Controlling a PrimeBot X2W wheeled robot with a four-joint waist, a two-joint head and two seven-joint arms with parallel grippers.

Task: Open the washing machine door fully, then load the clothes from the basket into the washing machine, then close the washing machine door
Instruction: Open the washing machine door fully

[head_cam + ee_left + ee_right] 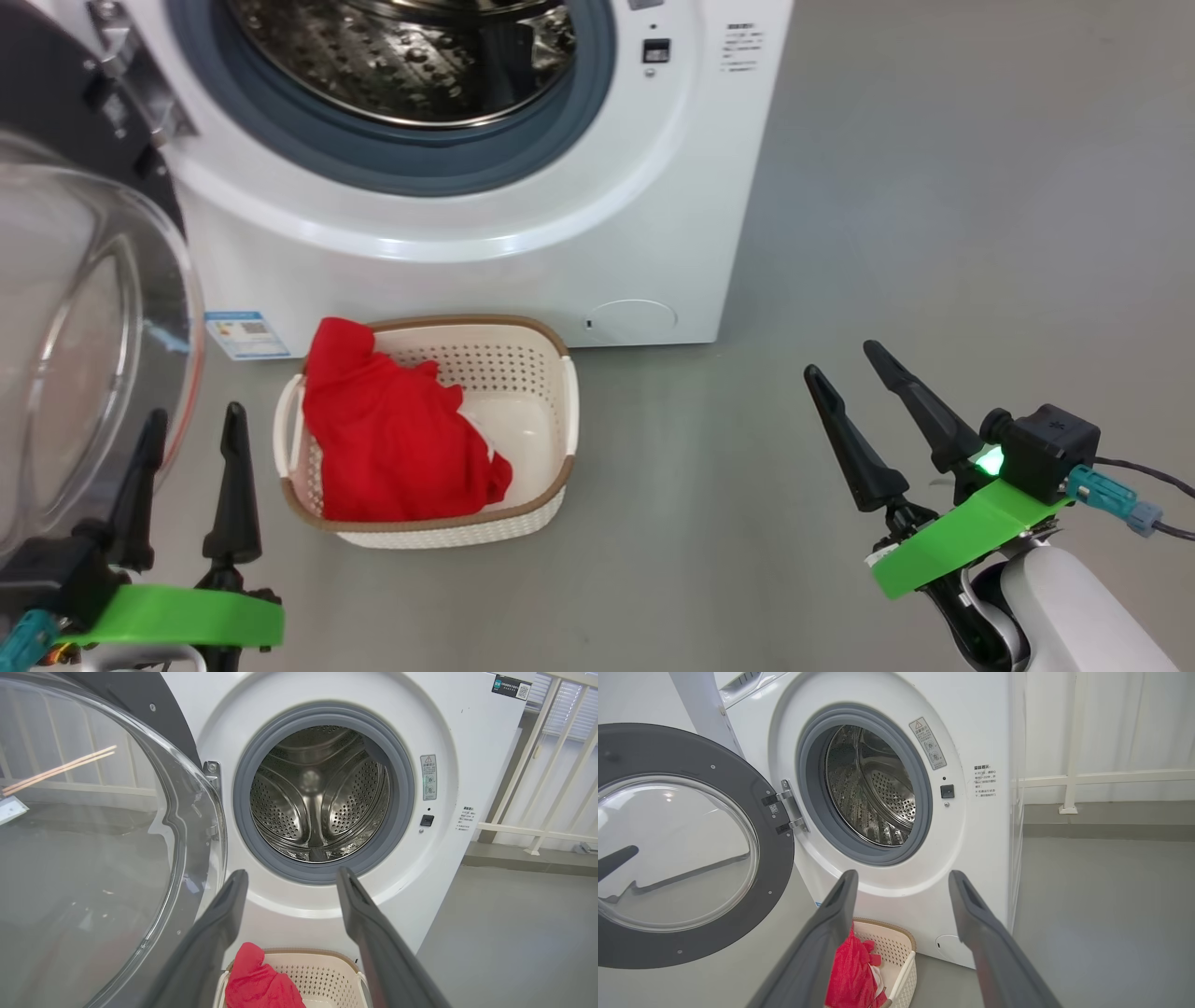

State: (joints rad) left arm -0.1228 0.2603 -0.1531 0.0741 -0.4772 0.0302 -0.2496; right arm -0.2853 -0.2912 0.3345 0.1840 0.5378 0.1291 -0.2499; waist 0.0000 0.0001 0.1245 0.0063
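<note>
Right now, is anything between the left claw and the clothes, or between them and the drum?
Nothing visible does. The clothes lie uncovered in the basket beside the open left claw, and the washing machine door hangs clear of the drum.

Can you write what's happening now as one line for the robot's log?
washing machine door: open | clothes: in basket | drum: empty | left hand: open, empty | right hand: open, empty | loading: not started
</note>
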